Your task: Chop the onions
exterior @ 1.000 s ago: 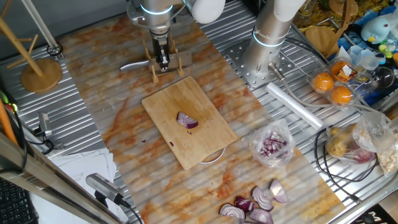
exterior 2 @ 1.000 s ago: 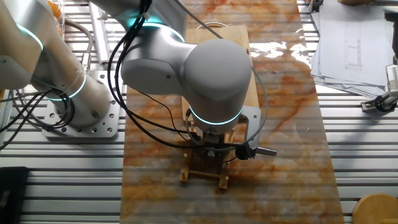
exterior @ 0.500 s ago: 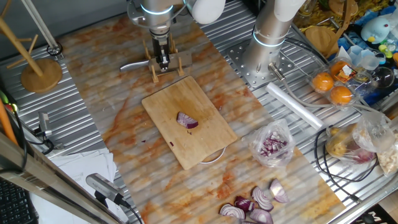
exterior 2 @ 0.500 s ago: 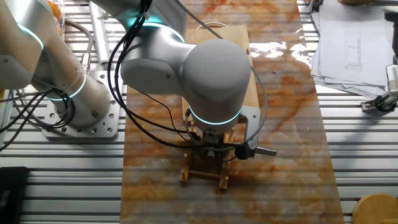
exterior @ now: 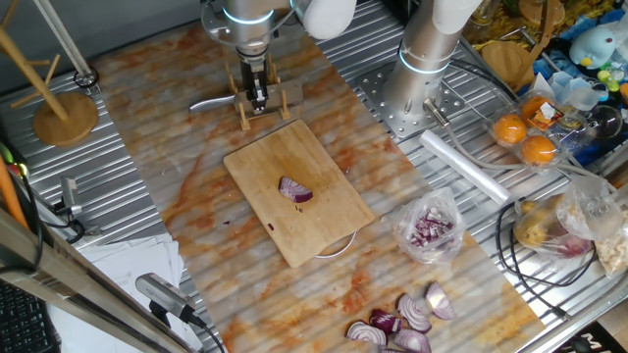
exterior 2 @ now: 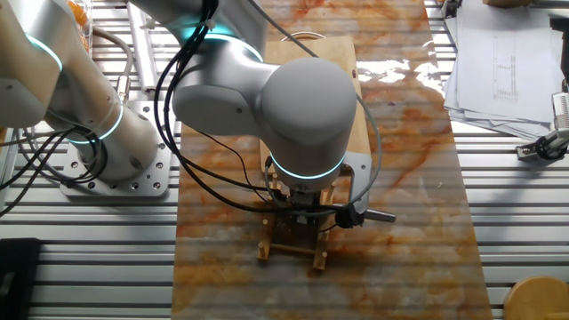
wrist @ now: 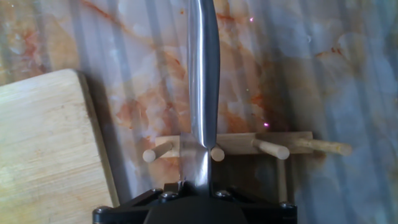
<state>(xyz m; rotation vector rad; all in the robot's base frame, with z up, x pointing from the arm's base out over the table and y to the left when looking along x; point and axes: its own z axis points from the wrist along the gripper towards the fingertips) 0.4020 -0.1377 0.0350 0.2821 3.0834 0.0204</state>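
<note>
End effector: the end effector (exterior: 257,96) is lowered onto the wooden rack (wrist: 239,146) at the far end of the counter (exterior: 167,147), over the knife (wrist: 203,81); whether its fingers are clamped on the knife or apart cannot be told, since the contact is hidden in every view.
Knife: the handle is seen in the hand view running straight ahead of the end effector, the blade resting between two pegs of the rack.
Onion: one small purple wedge (exterior: 295,189) lies near the middle of the cutting board (exterior: 304,226), well apart from the end effector, beyond the board's near edge.
Handling of the onion: it is judged light, with loose layers likely to slip or roll under a blade; it is best cut where it lies, not gripped.
Handling of the knife: stiff, smooth metal is judged slippery; hold is best taken on the handle, squarely.
Other items: a bag of purple bits (exterior: 430,228) and bigger wedges (exterior: 402,324) lie farther off still.
</note>
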